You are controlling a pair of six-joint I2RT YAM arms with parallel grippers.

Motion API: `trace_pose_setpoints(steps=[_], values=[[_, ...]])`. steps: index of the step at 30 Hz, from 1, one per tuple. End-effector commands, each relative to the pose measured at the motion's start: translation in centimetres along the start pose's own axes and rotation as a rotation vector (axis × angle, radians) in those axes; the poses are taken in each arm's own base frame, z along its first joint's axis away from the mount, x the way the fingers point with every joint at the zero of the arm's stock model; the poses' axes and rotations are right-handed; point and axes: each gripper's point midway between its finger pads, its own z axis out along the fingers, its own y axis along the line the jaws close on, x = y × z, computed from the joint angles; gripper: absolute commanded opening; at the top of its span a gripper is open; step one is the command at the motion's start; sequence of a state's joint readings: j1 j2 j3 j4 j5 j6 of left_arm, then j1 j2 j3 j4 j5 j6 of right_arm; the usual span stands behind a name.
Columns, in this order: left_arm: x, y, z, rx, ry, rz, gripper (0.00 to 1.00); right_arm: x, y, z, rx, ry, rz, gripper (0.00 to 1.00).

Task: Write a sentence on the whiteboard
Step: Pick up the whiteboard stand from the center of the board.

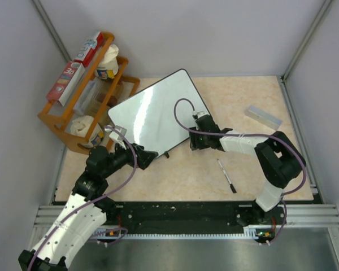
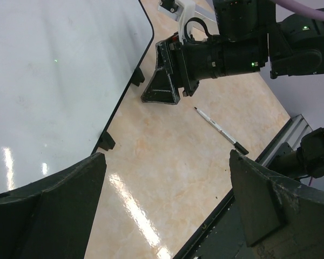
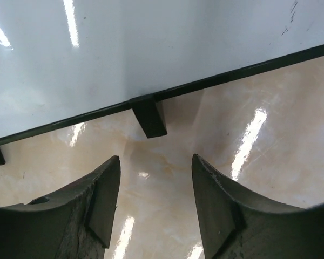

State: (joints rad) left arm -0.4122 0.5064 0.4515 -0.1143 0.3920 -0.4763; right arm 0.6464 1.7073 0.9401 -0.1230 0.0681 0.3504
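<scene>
The whiteboard (image 1: 155, 116) lies tilted on the table, glossy and blank; no sentence shows on it. A thin marker pen (image 1: 226, 175) lies loose on the table to its right, also in the left wrist view (image 2: 221, 131). My left gripper (image 1: 148, 156) is open and empty at the board's near corner; the board (image 2: 54, 81) fills the upper left of its wrist view. My right gripper (image 1: 196, 141) is open and empty at the board's near-right edge, facing a black clip (image 3: 149, 116) on the rim of the board (image 3: 124, 48).
A wooden rack (image 1: 56, 116) with boxes and rolls stands at the back left, beside the board's left corner. A small grey flat bar (image 1: 263, 116) lies at the right. Grey walls close the table on three sides.
</scene>
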Motion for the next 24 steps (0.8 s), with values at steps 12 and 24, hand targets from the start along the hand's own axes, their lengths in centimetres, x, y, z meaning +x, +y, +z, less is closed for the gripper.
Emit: trace_pose_setpoints(steps=[12, 24], values=[[-0.5, -0.1, 0.2, 0.013, -0.024, 0.034, 0.99, -2.8, -0.1, 3.3, -0.04, -0.057, -0.039, 0.39], [-0.6, -0.4, 0.0, 0.027, -0.023, 0.042, 0.99, -3.3, -0.3, 3.5, -0.013, -0.059, -0.026, 0.11]])
